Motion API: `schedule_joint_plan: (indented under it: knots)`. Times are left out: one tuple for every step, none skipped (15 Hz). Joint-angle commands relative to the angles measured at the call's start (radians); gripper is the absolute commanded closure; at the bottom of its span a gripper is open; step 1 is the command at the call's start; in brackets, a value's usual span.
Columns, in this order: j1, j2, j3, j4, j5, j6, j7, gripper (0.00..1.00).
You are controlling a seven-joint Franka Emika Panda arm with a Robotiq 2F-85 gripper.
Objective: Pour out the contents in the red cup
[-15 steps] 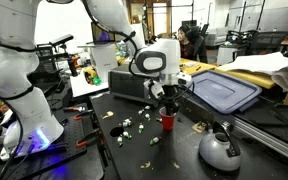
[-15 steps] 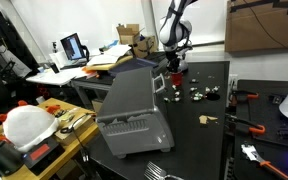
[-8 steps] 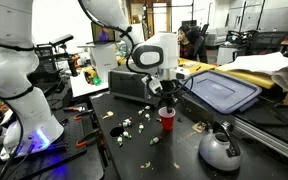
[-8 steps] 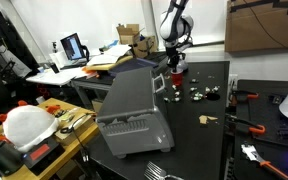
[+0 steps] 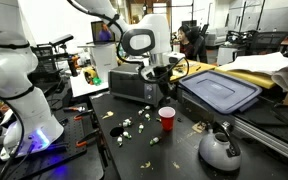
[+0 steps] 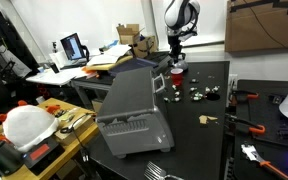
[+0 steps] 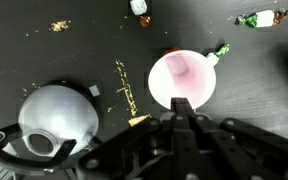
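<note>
Gripper (image 7: pixel 181 114) is hovering right above the cup (image 7: pixel 184 80), not touching. Fingers are sitting together, holding nothing. Cup is standing upright on table (image 7: pixel 54 55).

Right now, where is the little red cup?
In an exterior view the red cup stands upright on the black table, below the gripper, in front of the grey toaster oven, with pale bits scattered beside it.

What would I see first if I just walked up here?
A small red plastic cup stands upright on the black table, right under the robot's gripper. Pale popcorn-like bits lie scattered beside it, and a round silvery kettle sits nearby.
</note>
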Motion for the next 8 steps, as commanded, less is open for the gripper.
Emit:
schedule_joint_plan:
  knots:
    - [0.026,-0.165,-0.030,-0.110,-0.040,-0.016,0.120,1.00]
    - [0.027,-0.196,-0.032,-0.127,-0.045,-0.027,0.157,1.00]
    - [0.027,-0.224,-0.032,-0.144,-0.050,-0.039,0.191,1.00]
    - [0.025,-0.252,-0.029,-0.162,-0.047,-0.055,0.216,1.00]
    - [0.023,-0.281,-0.024,-0.181,-0.047,-0.082,0.243,1.00]
    - [0.021,-0.310,-0.020,-0.201,-0.049,-0.108,0.265,1.00]
    - [0.018,-0.339,-0.014,-0.224,-0.050,-0.132,0.285,1.00]
    - [0.015,-0.365,-0.009,-0.242,-0.056,-0.154,0.307,1.00]
